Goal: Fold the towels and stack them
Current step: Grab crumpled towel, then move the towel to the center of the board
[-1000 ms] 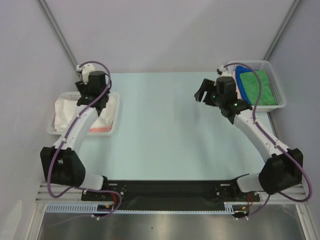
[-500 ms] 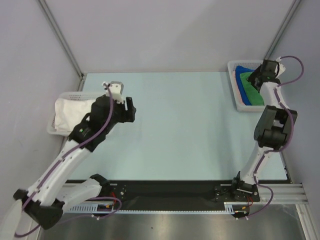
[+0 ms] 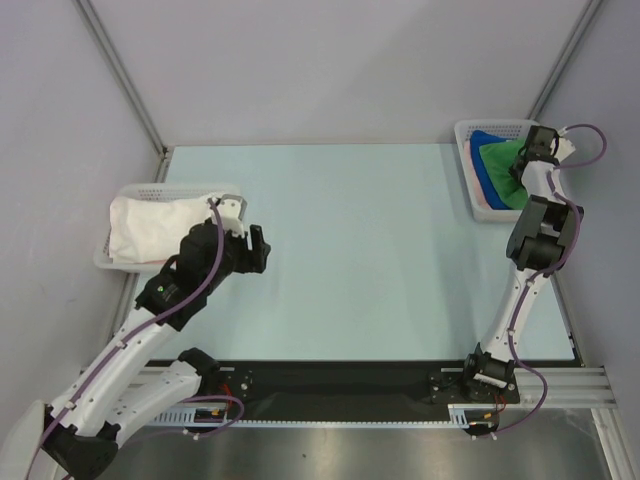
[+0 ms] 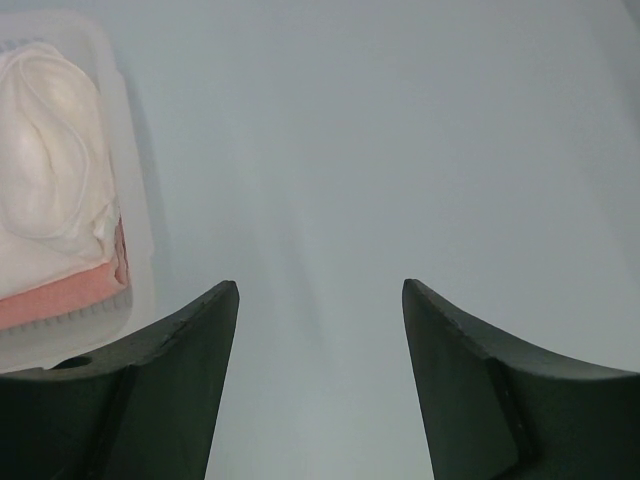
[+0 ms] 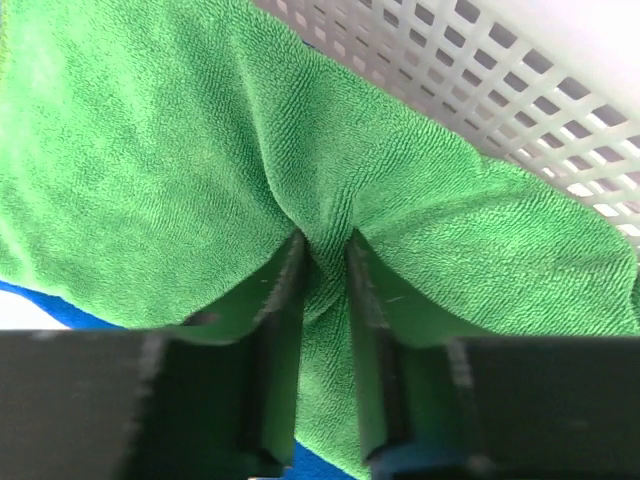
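The right tool (image 5: 323, 245) pinches a raised fold of the green towel (image 5: 150, 150) between its near-closed fingers, inside the right basket (image 5: 480, 60) at the far right corner of the surface (image 4: 350, 120). The blue towel (image 3: 487, 139) lies under the green one. The left tool (image 4: 319, 286), spread and holding nothing, hovers above the surface's left side, beside the left basket (image 4: 122, 150), where the white towel (image 4: 45, 170) lies on the pink towel (image 4: 60, 300).

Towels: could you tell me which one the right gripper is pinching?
The green towel, pinched in the right gripper; the blue towel lies beneath it.
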### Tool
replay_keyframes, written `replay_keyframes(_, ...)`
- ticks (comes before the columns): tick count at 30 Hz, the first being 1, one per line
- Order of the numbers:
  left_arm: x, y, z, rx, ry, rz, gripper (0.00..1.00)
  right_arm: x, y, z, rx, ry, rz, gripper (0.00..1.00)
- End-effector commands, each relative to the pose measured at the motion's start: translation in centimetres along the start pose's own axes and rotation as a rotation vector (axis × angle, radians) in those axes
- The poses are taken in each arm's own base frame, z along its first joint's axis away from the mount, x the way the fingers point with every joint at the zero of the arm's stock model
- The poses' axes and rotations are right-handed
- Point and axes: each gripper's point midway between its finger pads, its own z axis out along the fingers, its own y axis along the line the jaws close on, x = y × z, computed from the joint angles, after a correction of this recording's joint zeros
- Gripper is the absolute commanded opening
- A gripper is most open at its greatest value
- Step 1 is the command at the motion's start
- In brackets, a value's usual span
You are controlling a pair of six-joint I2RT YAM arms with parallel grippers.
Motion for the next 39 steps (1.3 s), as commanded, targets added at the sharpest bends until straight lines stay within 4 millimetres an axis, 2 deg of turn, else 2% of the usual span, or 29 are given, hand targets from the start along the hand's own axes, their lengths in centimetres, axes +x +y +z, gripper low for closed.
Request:
replay_keyframes(1,-1.0,-0.3,0.0,0.020,-0.046,0.003,0.72,-2.9,1.2,-1.9,-0.022,-0.074,0.030,0.24)
replay_keyframes(3,-0.7,-0.4,-0.1,0.032,-0.049,0.004,0.72,-4.3,1.4,-3.5,-0.032,-0.102,0.029,0.19)
replay_keyframes(4,-0.6,-0.3,-0.1,0.031,-0.047,0.004,0.72,-4.4,1.3,-4.0,-0.033,-0.105,0.028,0.17)
replay_keyframes(6,-0.6,-0.4,-0.3,0.035,-0.050,0.002,0.72,-6.1,1.7,-5.9,-0.058,-0.136,0.037,0.08)
replay_keyframes(8,-0.5,-0.4,-0.3,0.038,-0.047,0.006,0.72,-7.4,2.4,-7.5,-0.085,-0.159,0.042,0.05)
replay_keyframes(9,-0.5,-0.5,-0.3,0.040,-0.046,0.006,0.72,-7.9,2.8,-8.1,-0.103,-0.167,0.033,0.09)
replay_keyframes(10,-0.5,-0.4,-0.3,0.039,-0.046,0.006,0.72,-9.5,3.5,-9.7,-0.129,-0.195,0.035,0.13)
replay_keyframes(11,-0.5,-0.5,-0.4,0.043,-0.049,0.007,0.72,-9.9,4.3,-10.4,-0.150,-0.201,0.022,0.23)
replay_keyframes(12,-0.4,-0.4,-0.4,0.044,-0.048,0.008,0.72,-10.2,4.6,-11.2,-0.160,-0.202,0.000,0.23)
replay_keyframes(13,-0.4,-0.5,-0.5,0.047,-0.053,0.008,0.72,-11.3,5.1,-12.6,-0.170,-0.229,-0.002,0.20)
replay_keyframes(14,-0.3,-0.4,-0.5,0.046,-0.050,0.008,0.72,-12.2,5.8,-14.0,-0.189,-0.256,-0.005,0.08)
replay_keyframes(16,-0.3,-0.5,-0.5,0.047,-0.049,0.008,0.72,-13.8,7.1,-17.3,-0.232,-0.318,-0.015,0.02)
replay_keyframes(18,-0.3,-0.5,-0.5,0.047,-0.048,0.008,0.72,-14.8,8.5,-20.0,-0.273,-0.360,-0.026,0.00)
replay_keyframes(19,-0.3,-0.5,-0.5,0.047,-0.048,0.010,0.72,-15.8,8.9,-22.3,-0.302,-0.390,-0.025,0.00)
replay_keyframes(21,-0.3,-0.4,-0.6,0.046,-0.051,0.008,0.72,-16.7,10.0,-25.2,-0.364,-0.421,-0.035,0.00)
replay_keyframes(24,-0.4,-0.4,-0.5,0.045,-0.053,0.011,0.72,-16.7,12.6,-31.0,-0.495,-0.443,-0.065,0.00)
replay_keyframes(25,-0.5,-0.5,-0.5,0.046,-0.051,0.012,0.72,-15.6,14.4,-33.1,-0.550,-0.436,-0.091,0.00)
replay_keyframes(27,-0.4,-0.4,-0.5,0.045,-0.052,0.011,0.71,-14.5,15.5,-36.5,-0.606,-0.442,-0.137,0.00)
replay_keyframes(28,-0.5,-0.3,-0.5,0.039,-0.054,0.008,0.71,-12.4,17.4,-38.9,-0.659,-0.426,-0.168,0.00)
replay_keyframes(29,-0.5,-0.3,-0.5,0.038,-0.056,0.007,0.71,-11.3,17.7,-39.7,-0.666,-0.418,-0.188,0.00)
replay_keyframes(30,-0.5,-0.2,-0.5,0.034,-0.057,0.006,0.71,-10.8,17.8,-42.1,-0.705,-0.427,-0.188,0.00)
replay_keyframes(31,-0.6,-0.2,-0.6,0.031,-0.060,0.003,0.71,-8.1,17.9,-41.5,-0.709,-0.377,-0.215,0.00)
replay_keyframes(32,-0.7,0.0,-0.6,0.024,-0.065,0.003,0.71,-5.6,19.0,-43.2,-0.770,-0.346,-0.237,0.00)
replay_keyframes(33,-0.7,0.0,-0.6,0.023,-0.067,0.003,0.71,-5.5,18.7,-45.9,-0.826,-0.375,-0.224,0.00)
replay_keyframes(34,-0.7,0.1,-0.7,0.021,-0.069,-0.001,0.71,-1.9,18.5,-44.2,-0.805,-0.320,-0.275,0.00)
replay_keyframes(35,-0.6,0.1,-0.7,0.019,-0.068,-0.001,0.72,0.8,19.3,-45.7,-0.854,-0.290,-0.309,0.01)
replay_keyframes(37,-0.5,0.0,-0.6,0.021,-0.063,-0.010,0.72,5.3,19.5,-46.0,-0.897,-0.221,-0.374,0.00)
replay_keyframes(38,-0.5,0.0,-0.5,0.019,-0.058,-0.014,0.73,9.5,18.4,-43.8,-0.846,-0.154,-0.426,0.00)
replay_keyframes(39,-0.3,-0.1,-0.4,0.024,-0.051,-0.021,0.73,13.1,18.5,-44.7,-0.864,-0.125,-0.457,0.00)
